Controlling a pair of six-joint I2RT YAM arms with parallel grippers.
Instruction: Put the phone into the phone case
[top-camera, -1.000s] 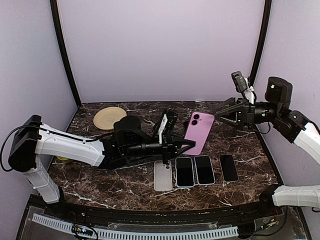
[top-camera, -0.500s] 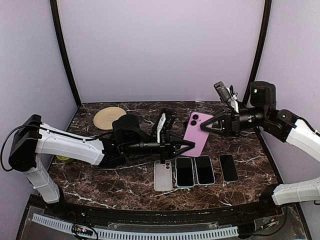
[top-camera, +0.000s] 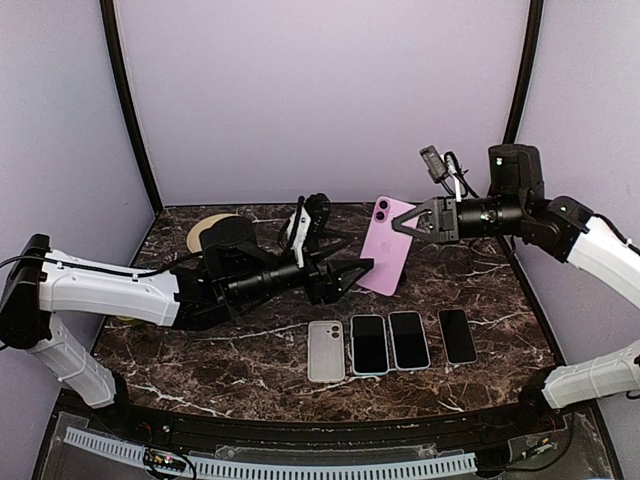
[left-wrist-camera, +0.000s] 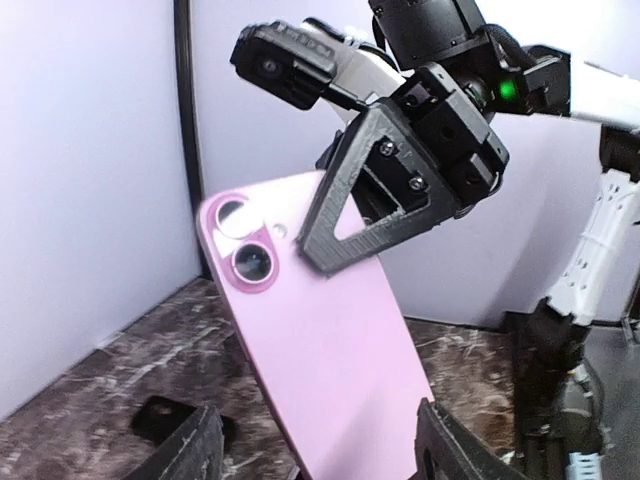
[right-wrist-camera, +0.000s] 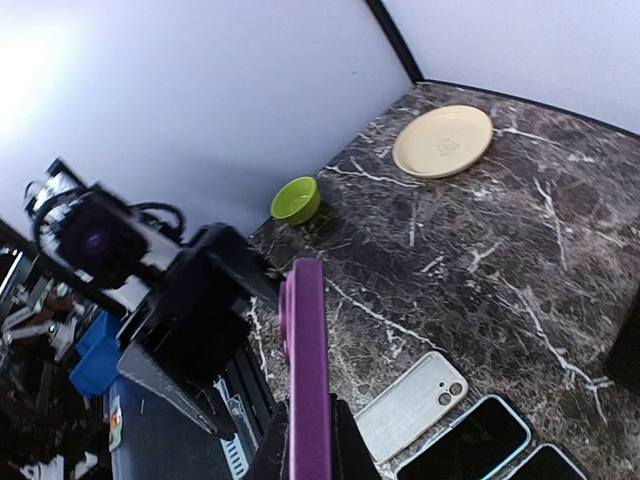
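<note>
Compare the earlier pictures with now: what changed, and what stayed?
The right tool moved in and shut on the top of the pink phone, taking it; the left tool opened and let it go. The clear case and three phones stayed in their row.

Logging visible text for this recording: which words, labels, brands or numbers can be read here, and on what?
No readable text in any view.
The pink phone: back shows camera lenses and an Apple logo.
The cream plate: faint centre mark, too blurred to read.

Pink phone (top-camera: 384, 250), translucent white case (top-camera: 326, 351), dark white-veined marble table (top-camera: 230, 365), tan plate (right-wrist-camera: 443, 140), green bowl (right-wrist-camera: 296, 199)
</note>
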